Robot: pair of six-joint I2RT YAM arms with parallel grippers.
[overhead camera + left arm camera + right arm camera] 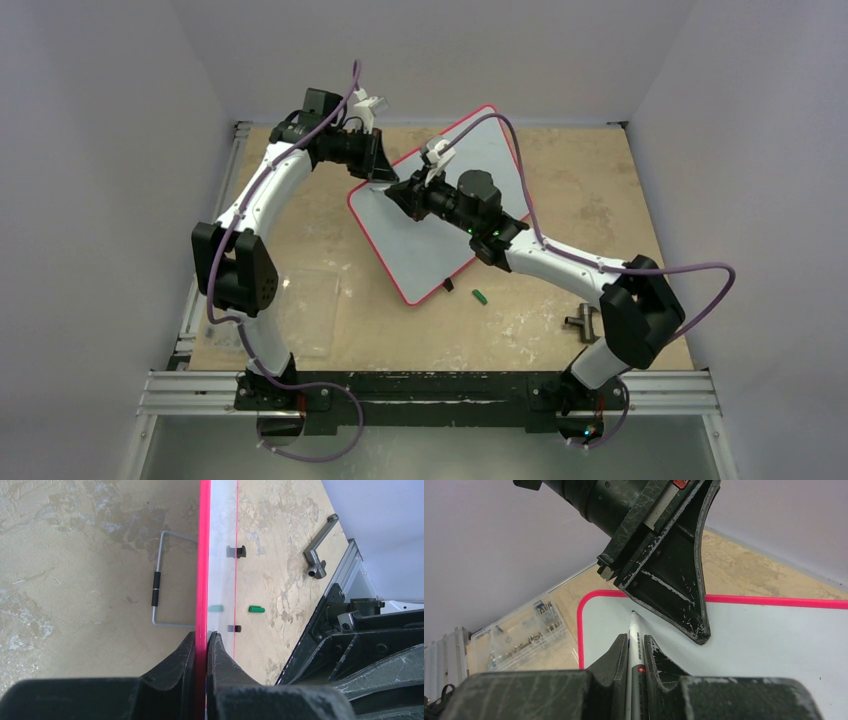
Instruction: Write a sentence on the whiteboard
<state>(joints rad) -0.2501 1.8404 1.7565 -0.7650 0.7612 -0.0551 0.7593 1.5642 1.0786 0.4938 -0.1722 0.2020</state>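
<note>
Whiteboard [440, 250]: glossy white face with a red-pink rim, set askew at mid-table and apparently propped at a tilt. No stroke of the sentence visible on any exposed part of the face; writing judged not yet begun.

Left gripper [202, 637]: closed tight on the board's far-left edge, red rim pinched between the two fingers, nothing else held. Seen from the top as clamped on the upper-left edge, near the board's left corner.

Right gripper [634, 640]: closed on a white marker [633, 630], barrel running between the fingers, tip pointing out over the board's face near the same corner and just beside the left gripper's finger. Contact of tip with board not resolvable.

Beside the board's near edge: green cap [479, 296], loose on the table [600, 180]. Left of the board, well apart: clear plastic box [310, 310]. Right of the board, near the right arm's base: metal handle [582, 320]. Behind the board in the left wrist view: grey wire bracket [157, 587].

Risks, as judged:
- Board pivoting or sliding in the thin edge-pinch under hard tip pressure, smearing the strokes.
- Marker or right fingers striking the left finger, given the tight spacing at the corner.
- Marker slipping back between the fingers under load, leaving faint or broken lines.
- First line starting too near the rim and running off the face.
</note>
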